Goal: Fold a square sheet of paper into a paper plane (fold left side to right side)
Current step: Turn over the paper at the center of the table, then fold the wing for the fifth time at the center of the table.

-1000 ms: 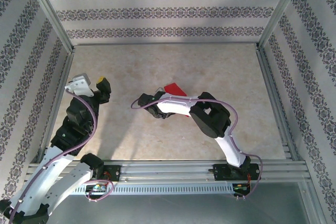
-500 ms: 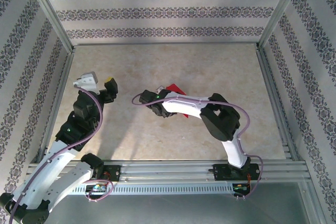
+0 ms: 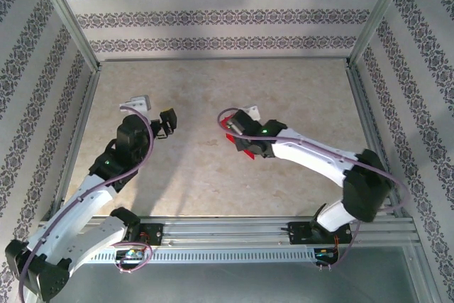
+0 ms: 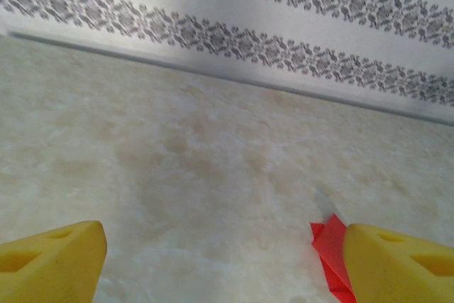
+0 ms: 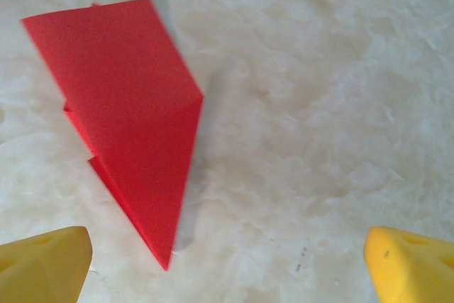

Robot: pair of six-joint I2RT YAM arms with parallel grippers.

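While the paper plane (image 5: pixel 128 118) lies on the marbled beige table (image 5: pixel 319 104), patterned walls (image 3: pixel 213 15) surround it. Left gripper (image 4: pixel 223 267) and right gripper (image 5: pixel 227 264) gape, empty.

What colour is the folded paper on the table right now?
Bright red, plain and unmarked; the paper plane shows best in the right wrist view.

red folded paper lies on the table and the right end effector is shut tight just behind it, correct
Not quite: the right end effector is open, not shut. The right wrist view shows its yellow fingers wide apart with nothing between them. The rest holds: the paper lies on the table just ahead of it.
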